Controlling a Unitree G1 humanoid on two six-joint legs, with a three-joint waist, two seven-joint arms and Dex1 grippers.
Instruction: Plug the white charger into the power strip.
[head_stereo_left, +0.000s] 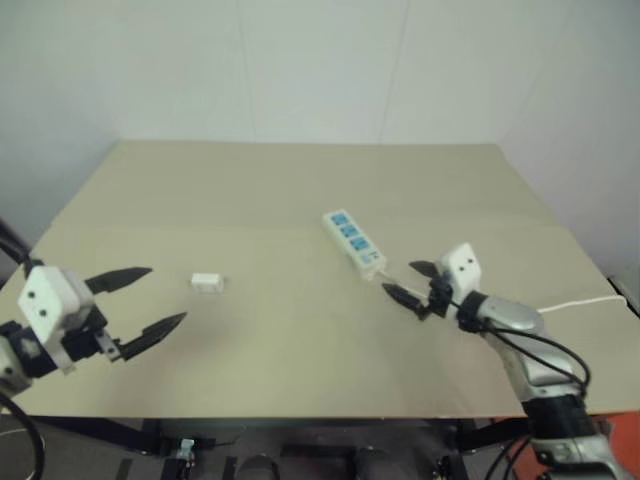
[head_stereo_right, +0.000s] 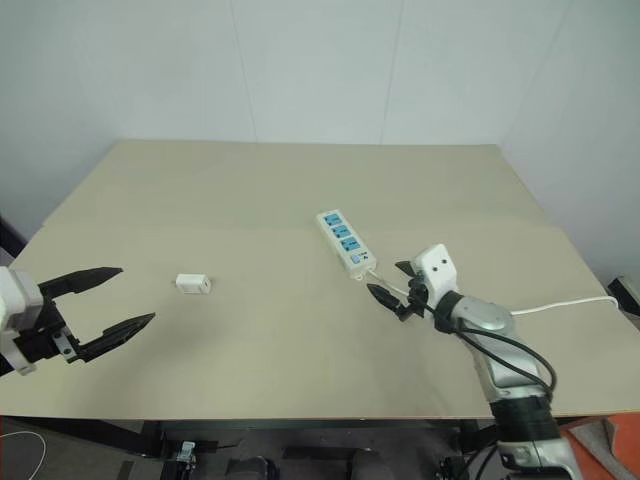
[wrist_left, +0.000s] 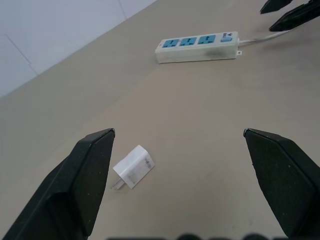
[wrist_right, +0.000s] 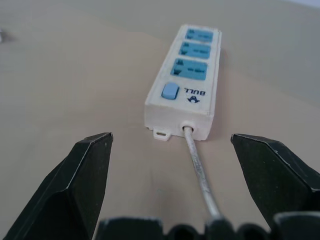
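**Operator:** I have the tan counter (head_stereo_left: 300, 180) in front of me. The white charger (head_stereo_left: 206, 283) lies on it toward my left side, on its side, with its metal prongs pointing toward the lower left in the left wrist view. Nothing is touching it.

**Observer:** And the left pincer?

**Operator:** My left pincer (head_stereo_left: 155, 300) hangs near the counter's left edge, just left of the charger, jaws spread wide and holding nothing. In the left wrist view the charger sits close to the inner side of one black finger (wrist_left: 80, 175) but apart from it; the other finger is well off to the far side.

**Observer:** Where is the power strip?

**Operator:** The power strip (head_stereo_left: 354, 243) lies flat right of centre, angled, well apart from the charger. Its three blue sockets run in a row, then the blue switch (wrist_right: 170, 91) at the end nearest my right arm. All three sockets are bare. The thin white cord (wrist_right: 197, 165) leaves that same end and trails off across the counter to the right.

**Observer:** Right pincer?

**Operator:** My right pincer (head_stereo_left: 410, 283) sits just short of the strip's cord end, jaws wide apart, gripping nothing. In the right wrist view the cord runs between the two fingers, and I cannot tell whether it touches them. The strip itself is clear of both fingertips.
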